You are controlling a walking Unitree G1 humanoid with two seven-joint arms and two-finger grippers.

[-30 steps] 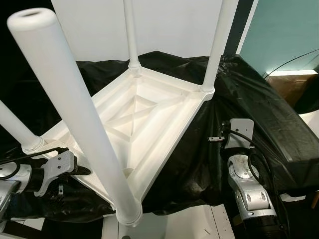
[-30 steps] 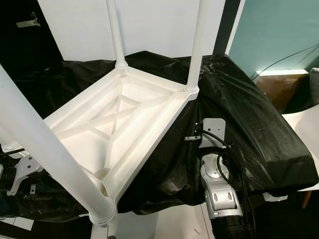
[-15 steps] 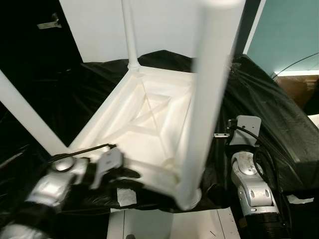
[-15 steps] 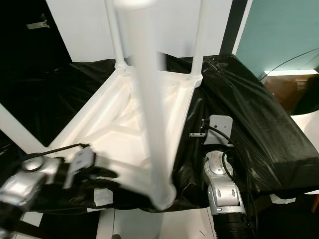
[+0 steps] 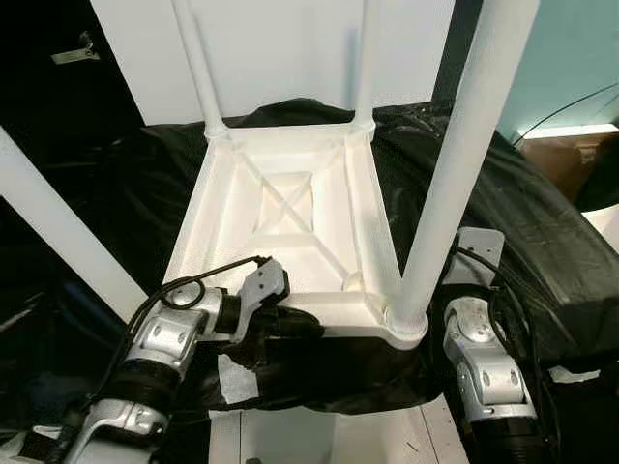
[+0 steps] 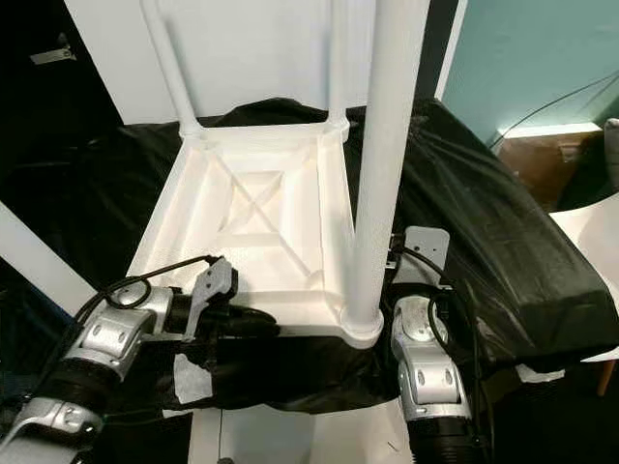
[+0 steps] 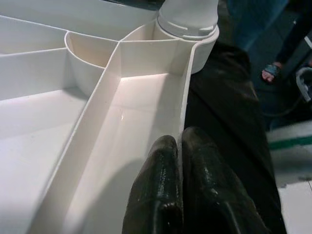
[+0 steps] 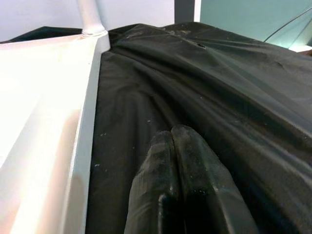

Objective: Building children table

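A white plastic children's table lies upside down on a surface draped in black cloth, its four legs pointing up. The left gripper rests at the table's near rim close to a corner leg socket, its two black fingers closed on the rim, which is held between them. The right gripper lies on the black cloth just beside the table's right edge, its fingers closed against each other and empty.
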